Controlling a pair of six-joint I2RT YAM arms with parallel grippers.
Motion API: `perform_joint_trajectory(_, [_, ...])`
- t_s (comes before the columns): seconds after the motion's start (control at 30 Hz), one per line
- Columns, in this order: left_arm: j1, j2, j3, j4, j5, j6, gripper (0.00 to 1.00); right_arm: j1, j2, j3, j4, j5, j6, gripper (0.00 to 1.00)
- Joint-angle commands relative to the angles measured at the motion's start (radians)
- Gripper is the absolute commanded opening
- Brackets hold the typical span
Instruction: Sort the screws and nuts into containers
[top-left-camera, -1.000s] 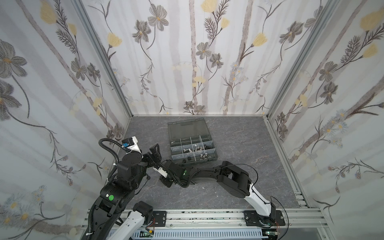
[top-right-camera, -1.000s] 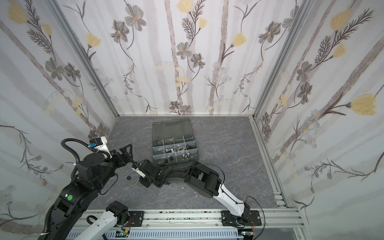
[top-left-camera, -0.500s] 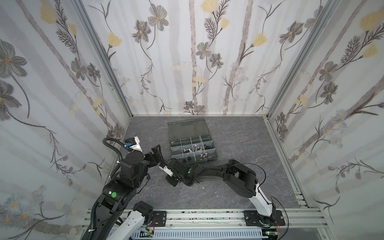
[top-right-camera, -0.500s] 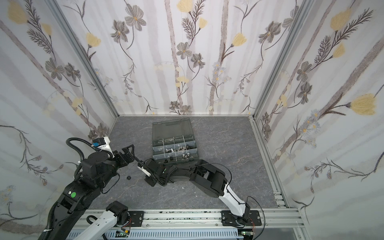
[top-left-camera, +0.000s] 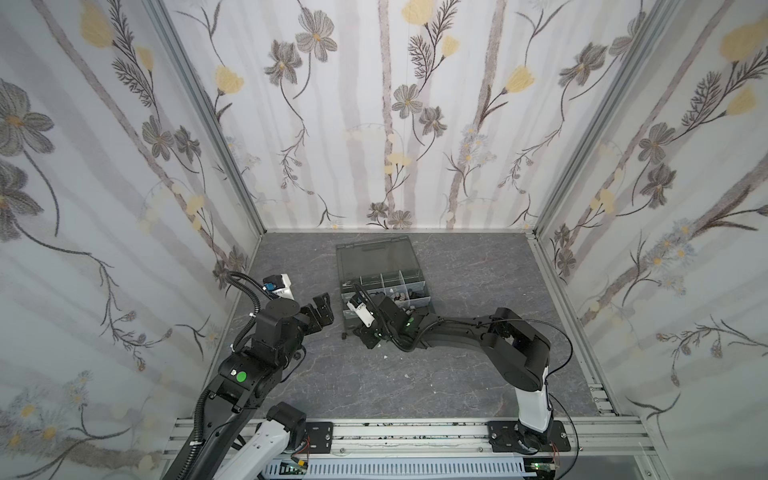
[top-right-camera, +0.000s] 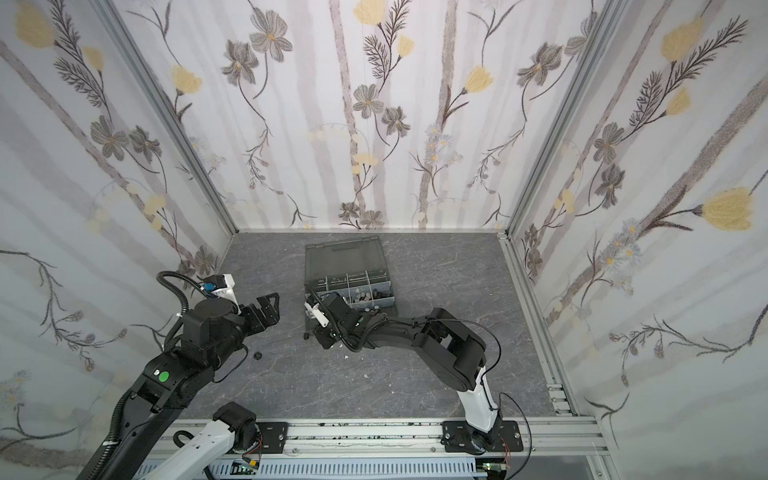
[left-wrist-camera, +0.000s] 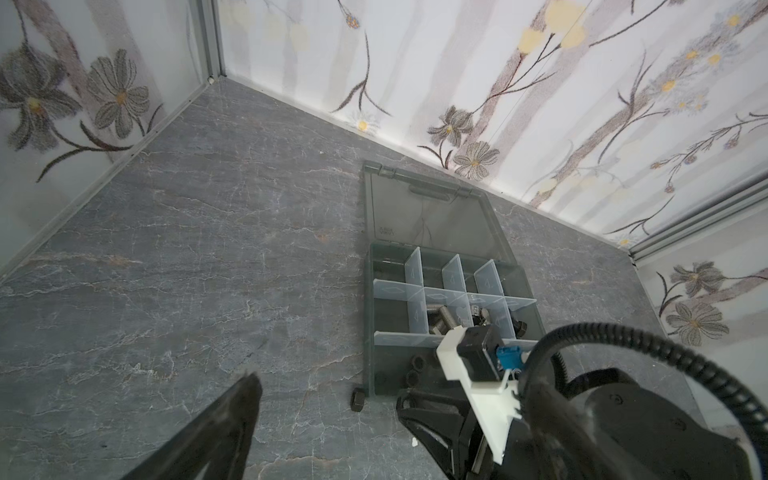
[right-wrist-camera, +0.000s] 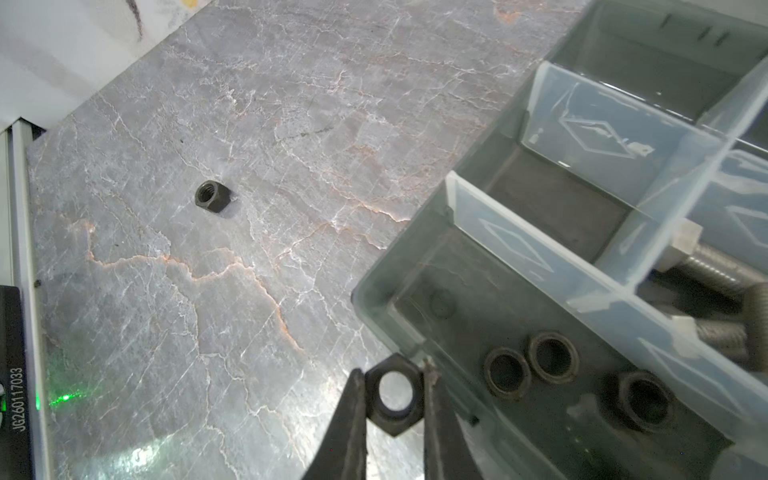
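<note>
Grey stone-look worktop (right-wrist-camera: 187, 291): my right fingers (right-wrist-camera: 358, 407) pinch a black nut (right-wrist-camera: 394, 395) just outside the box (right-wrist-camera: 399, 249), bound, I judge, for the corner cell (right-wrist-camera: 436, 299) holding three like it; left fingers (top-left-camera: 323, 309) gape empty.

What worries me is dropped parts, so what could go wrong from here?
1. The right gripper pinches the black nut only at its very fingertips, just outside the box wall. If the nut clips that wall on the way in, it could slip out and roll off.
2. The open left gripper hangs close beside the right one, so the arms might bump.
</note>
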Motion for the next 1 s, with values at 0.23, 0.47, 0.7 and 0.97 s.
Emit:
perform_joint_trajectory(0.23, [0.017,0.032,-0.041,0.024,0.004,-0.008,1.00,-0.069,-0.021,-0.015,0.071,-0.049,0.039,0.11])
perform_joint_trajectory(0.47, [0.064,0.070,-0.072,0.023,0.011,-0.013,1.00,-0.091,-0.017,-0.016,0.072,-0.055,0.045,0.29])
perform_joint_trajectory(0.7, [0.169,0.141,-0.105,-0.013,0.064,-0.075,1.00,-0.109,-0.048,-0.044,0.114,-0.069,0.056,0.33])
perform_joint_trajectory(0.97, [0.244,0.261,-0.109,-0.070,0.049,-0.218,1.00,-0.128,-0.193,-0.192,0.194,-0.064,0.089,0.34])
